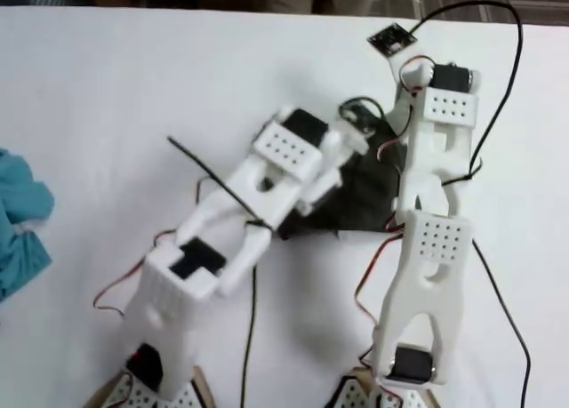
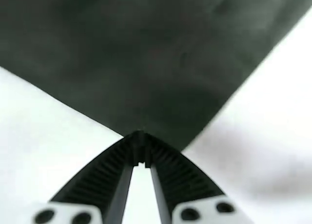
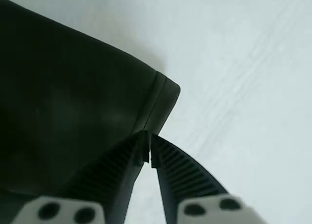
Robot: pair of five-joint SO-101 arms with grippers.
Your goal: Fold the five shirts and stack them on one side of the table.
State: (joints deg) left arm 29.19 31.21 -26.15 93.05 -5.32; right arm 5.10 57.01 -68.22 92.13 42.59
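Note:
A black shirt (image 1: 360, 199) lies flat on the white table (image 1: 124, 79), mostly hidden under both arms. In the left wrist view my left gripper (image 2: 140, 142) is shut, its tips above a corner of the black shirt (image 2: 146, 53). In the right wrist view my right gripper (image 3: 147, 139) is shut on the hemmed edge of the shirt (image 3: 63, 102), close to a hemmed corner. From above, the left arm (image 1: 284, 155) leans in from the near left and the right arm (image 1: 436, 159) stretches from the near edge over the shirt's right side.
A crumpled teal shirt (image 1: 18, 226) lies at the table's left edge. Black and red cables (image 1: 498, 97) loop around the right arm. The far left part of the white table is bare.

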